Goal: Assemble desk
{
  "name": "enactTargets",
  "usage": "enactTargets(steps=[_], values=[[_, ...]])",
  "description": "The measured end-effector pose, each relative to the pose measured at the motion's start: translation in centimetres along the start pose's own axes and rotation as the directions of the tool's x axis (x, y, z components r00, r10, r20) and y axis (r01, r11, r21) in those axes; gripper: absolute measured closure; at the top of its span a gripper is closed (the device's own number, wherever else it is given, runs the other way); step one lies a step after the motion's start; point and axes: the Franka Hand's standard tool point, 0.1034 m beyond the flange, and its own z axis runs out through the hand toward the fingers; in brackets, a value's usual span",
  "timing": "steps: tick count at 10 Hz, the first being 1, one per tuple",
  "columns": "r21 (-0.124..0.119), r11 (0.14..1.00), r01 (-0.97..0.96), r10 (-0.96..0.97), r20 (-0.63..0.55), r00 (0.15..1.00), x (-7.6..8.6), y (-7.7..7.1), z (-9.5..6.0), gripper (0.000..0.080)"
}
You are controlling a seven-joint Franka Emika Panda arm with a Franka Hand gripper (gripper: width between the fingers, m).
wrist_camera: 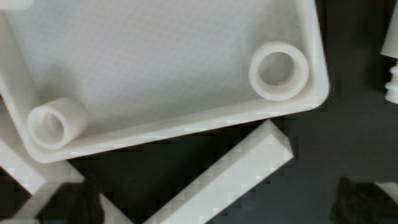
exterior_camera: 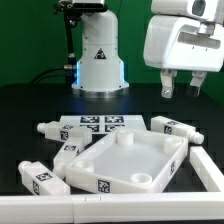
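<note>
The desk's white square tabletop (exterior_camera: 125, 160) lies rim-up in the middle of the black table. In the wrist view the tabletop (wrist_camera: 143, 60) shows two round corner sockets (wrist_camera: 279, 70). Loose white tagged legs lie around it: one at the back on the exterior view's left (exterior_camera: 48, 129), one at the back on its right (exterior_camera: 175, 126), one at the front left (exterior_camera: 38, 178). My gripper (exterior_camera: 182, 90) hangs high, just off the tabletop's right side, open and holding nothing. Its dark fingers (wrist_camera: 365, 205) frame the gripper (wrist_camera: 205, 208) in the wrist view.
The marker board (exterior_camera: 95, 123) lies behind the tabletop. A white rail (exterior_camera: 100, 207) runs along the front and another (exterior_camera: 205, 170) on the exterior view's right, seen as a slanted bar (wrist_camera: 231, 180) in the wrist view. The white robot base (exterior_camera: 98, 60) stands at the back.
</note>
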Motion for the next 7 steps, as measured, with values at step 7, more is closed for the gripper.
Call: enactTargets(steps=[7], values=[[0.038,0.999,-0.011,0.011,-0.005,1.0,-2.1,1.2,1.3,0.015]])
